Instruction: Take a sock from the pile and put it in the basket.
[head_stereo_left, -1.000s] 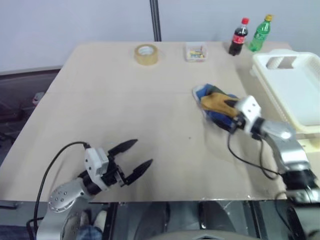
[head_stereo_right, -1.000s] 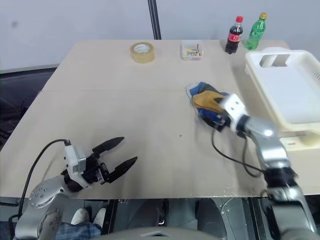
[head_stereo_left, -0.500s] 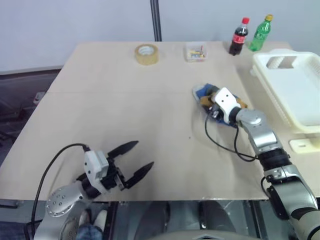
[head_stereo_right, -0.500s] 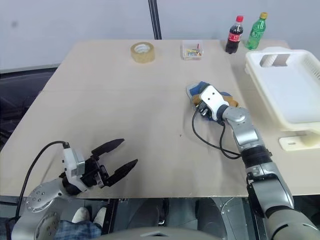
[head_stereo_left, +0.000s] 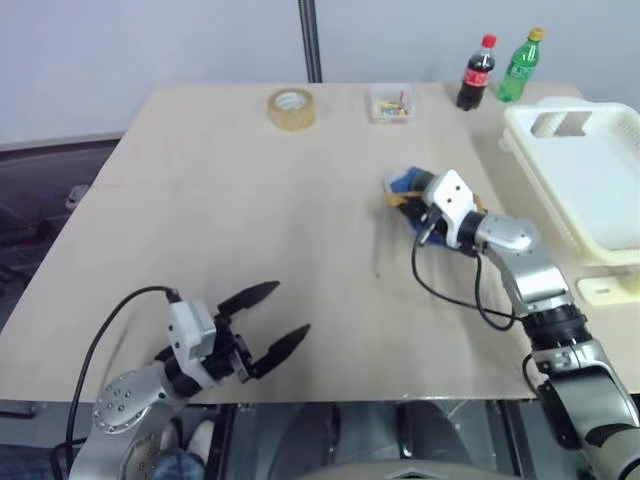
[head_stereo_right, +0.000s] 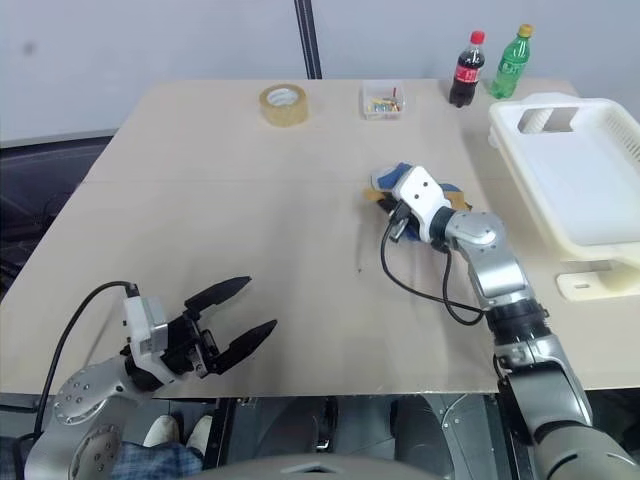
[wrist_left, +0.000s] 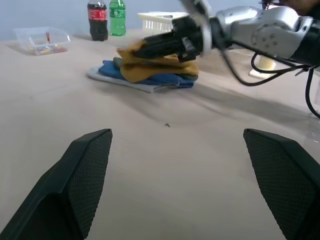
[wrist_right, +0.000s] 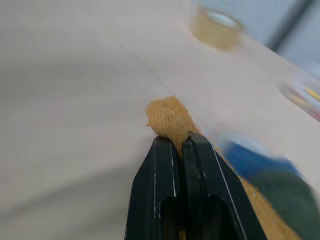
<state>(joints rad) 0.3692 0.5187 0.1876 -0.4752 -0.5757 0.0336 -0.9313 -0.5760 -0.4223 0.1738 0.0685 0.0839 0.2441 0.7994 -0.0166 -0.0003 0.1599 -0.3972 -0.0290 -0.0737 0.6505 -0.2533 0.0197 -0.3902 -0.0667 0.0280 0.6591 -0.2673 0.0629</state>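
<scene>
The pile (head_stereo_left: 404, 186) of socks lies on the table right of centre, with blue and dark green ones (wrist_left: 150, 82) underneath. My right gripper (wrist_right: 176, 140) reaches over it from the right and is shut on the mustard-yellow sock (wrist_right: 167, 117). A bunched end of the sock sticks out past the black fingertips, and the rest of the sock (wrist_left: 142, 70) lies on the pile. My left gripper (head_stereo_left: 285, 310) hovers open and empty near the table's front left, far from the pile. The cream basket (head_stereo_left: 600, 190) stands at the right edge, empty.
Along the far edge stand a tape roll (head_stereo_left: 292, 107), a small clear box (head_stereo_left: 391, 102), a cola bottle (head_stereo_left: 477, 73) and a green bottle (head_stereo_left: 520, 66). A small cream piece (head_stereo_left: 605, 291) lies in front of the basket. The right arm's cable loops onto the table.
My right gripper has swung left across the pile and closed on the yellow sock, dragging its end toward the pile's left side. The left gripper has stayed put.
</scene>
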